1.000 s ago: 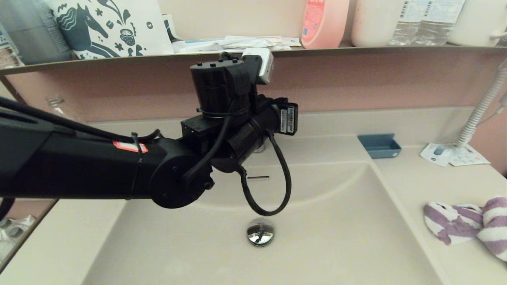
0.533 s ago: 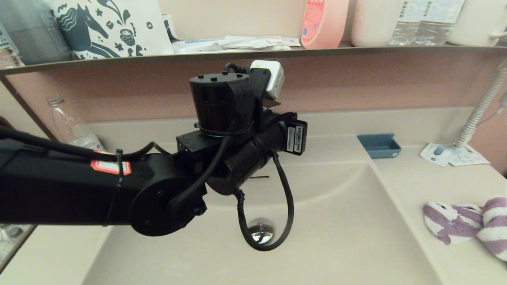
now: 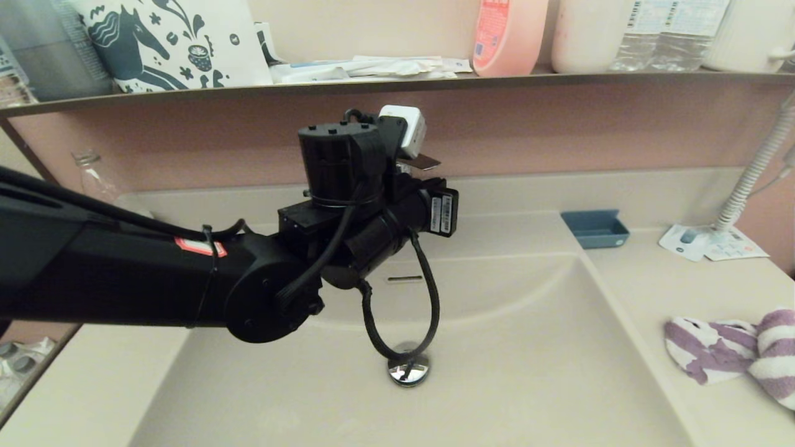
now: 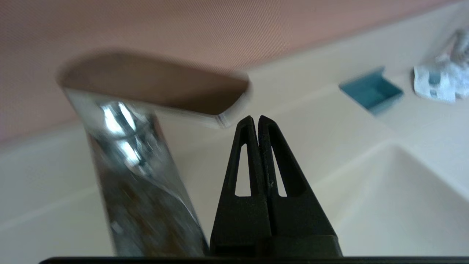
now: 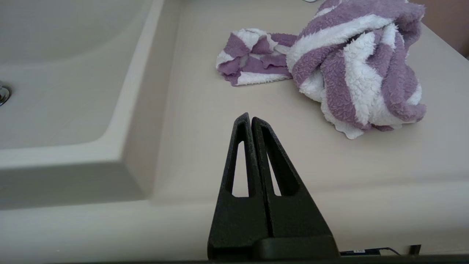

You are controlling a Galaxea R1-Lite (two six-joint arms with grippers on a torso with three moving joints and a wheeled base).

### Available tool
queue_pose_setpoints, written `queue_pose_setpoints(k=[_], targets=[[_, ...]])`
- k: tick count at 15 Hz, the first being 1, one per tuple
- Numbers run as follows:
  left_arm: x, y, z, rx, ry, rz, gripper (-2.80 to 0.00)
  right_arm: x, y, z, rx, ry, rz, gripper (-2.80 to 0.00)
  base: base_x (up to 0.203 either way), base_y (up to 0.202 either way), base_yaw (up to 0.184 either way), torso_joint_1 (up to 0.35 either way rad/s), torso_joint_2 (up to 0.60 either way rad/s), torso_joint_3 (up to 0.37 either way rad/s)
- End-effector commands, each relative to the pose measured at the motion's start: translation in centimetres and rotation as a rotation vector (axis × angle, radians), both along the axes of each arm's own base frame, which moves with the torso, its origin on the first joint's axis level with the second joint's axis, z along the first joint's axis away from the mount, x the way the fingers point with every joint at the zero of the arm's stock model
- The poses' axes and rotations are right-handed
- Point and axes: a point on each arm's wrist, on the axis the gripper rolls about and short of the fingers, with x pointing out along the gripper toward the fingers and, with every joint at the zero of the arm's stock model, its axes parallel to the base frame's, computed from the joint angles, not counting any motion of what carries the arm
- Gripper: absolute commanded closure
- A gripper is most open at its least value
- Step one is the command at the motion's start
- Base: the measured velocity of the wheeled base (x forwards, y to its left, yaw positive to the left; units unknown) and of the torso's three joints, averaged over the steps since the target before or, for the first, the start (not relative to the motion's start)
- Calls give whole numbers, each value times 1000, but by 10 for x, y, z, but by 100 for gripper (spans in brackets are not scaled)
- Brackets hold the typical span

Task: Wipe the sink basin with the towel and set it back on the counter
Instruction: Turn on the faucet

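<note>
- Head view looks forward and down over the sink basin (image 3: 528, 372).
- Left wrist view sits close behind the left gripper (image 4: 255, 119), facing the faucet (image 4: 139, 146).
- Right wrist view sits low behind the right gripper (image 5: 248, 119), facing the towel (image 5: 348, 69); the head view shares it.

One towel (image 3: 733, 357), one blue tray (image 3: 595, 228), one drain plug (image 3: 408, 369), one faucet (image 4: 139, 165), one printed card (image 3: 711, 243), two tools, left (image 4: 255, 121) and right (image 5: 247, 119).
</note>
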Motion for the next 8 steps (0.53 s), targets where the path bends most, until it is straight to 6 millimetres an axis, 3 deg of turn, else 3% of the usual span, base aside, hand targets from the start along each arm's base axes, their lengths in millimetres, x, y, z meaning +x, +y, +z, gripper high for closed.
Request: queue_pose_setpoints(k=[1,8], targets=[[11,8,10,-24,-29,26,0,0,0,0,0,2,0,0,0,0,0,0,0,0],[13,14,35,-76,-89,33,0,0,0,0,0,0,0,0,0,0,0,0,0,0]])
